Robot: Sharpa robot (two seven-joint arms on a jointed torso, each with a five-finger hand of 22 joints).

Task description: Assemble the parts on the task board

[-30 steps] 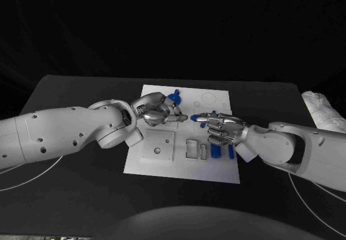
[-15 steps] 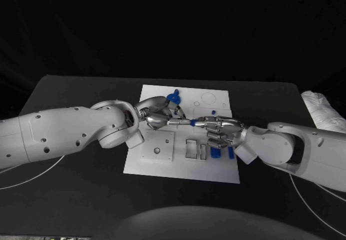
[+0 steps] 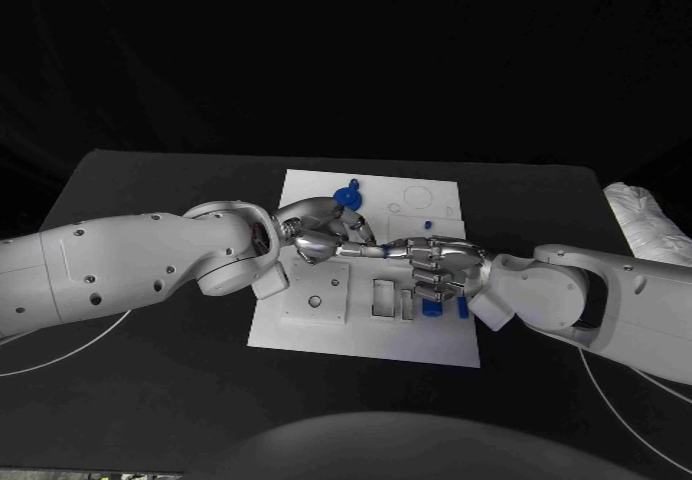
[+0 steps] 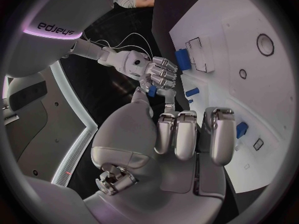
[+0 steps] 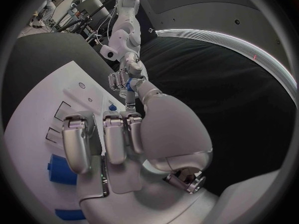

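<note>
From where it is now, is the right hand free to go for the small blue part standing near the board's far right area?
Probably not yet: the right hand seems occupied, fingertips meeting the left hand around a small blue piece. The blue part itself stands unobstructed on the task board.

The right hand (image 3: 433,262) now reaches left to meet the left hand (image 3: 325,238) at mid-frame, fingertips touching.

The head camera looks down on the task board (image 3: 368,270). Each wrist camera sits close behind its own hand. All three apparently share the board.
</note>
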